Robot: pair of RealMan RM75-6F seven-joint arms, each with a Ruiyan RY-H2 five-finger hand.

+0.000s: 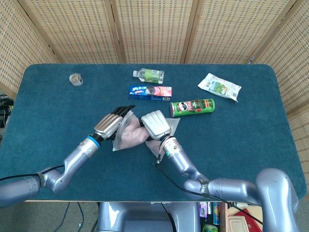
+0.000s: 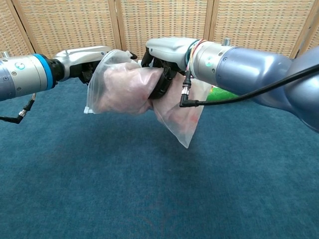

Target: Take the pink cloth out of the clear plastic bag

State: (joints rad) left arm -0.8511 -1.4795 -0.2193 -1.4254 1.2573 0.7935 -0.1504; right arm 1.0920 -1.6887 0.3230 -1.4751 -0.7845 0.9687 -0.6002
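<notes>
right robot hand [image 2: 167,59] grips the clear plastic bag [image 2: 130,85] holding pink cloth [image 2: 122,88]; left robot hand [image 1: 112,124] touches it, grip unclear

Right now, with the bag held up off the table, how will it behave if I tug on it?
Probably floppy: the bag bulges around the cloth and its free end droops below the right hand. Likely light, and the right hand holds it; the left hand's grip is unclear. The film may slide at the left hand.
</notes>
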